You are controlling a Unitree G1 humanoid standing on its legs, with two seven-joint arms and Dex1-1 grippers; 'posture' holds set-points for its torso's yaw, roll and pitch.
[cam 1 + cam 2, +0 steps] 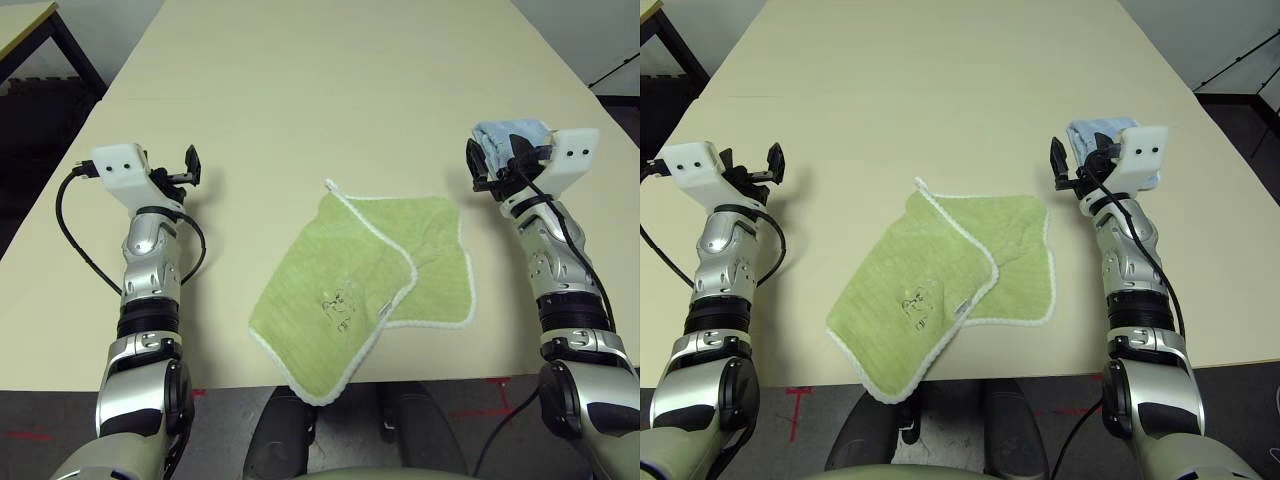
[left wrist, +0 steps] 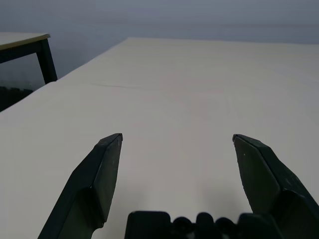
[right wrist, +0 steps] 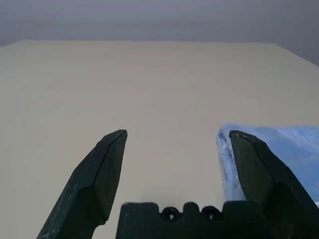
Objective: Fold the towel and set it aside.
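The blue towel sits partly behind the right arm, so I can't see all of it. The drawing on the green towel is too small to make out.

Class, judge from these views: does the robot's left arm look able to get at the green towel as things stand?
Probably yes: the open left gripper hovers beside the green towel, with bare table between them.

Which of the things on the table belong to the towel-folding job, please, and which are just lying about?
Part of the job:
- green towel, partly folded, at the table's near edge
- left gripper, open, empty
- right gripper, open, empty

Lying about:
- light blue towel, folded, beside the right gripper
- table
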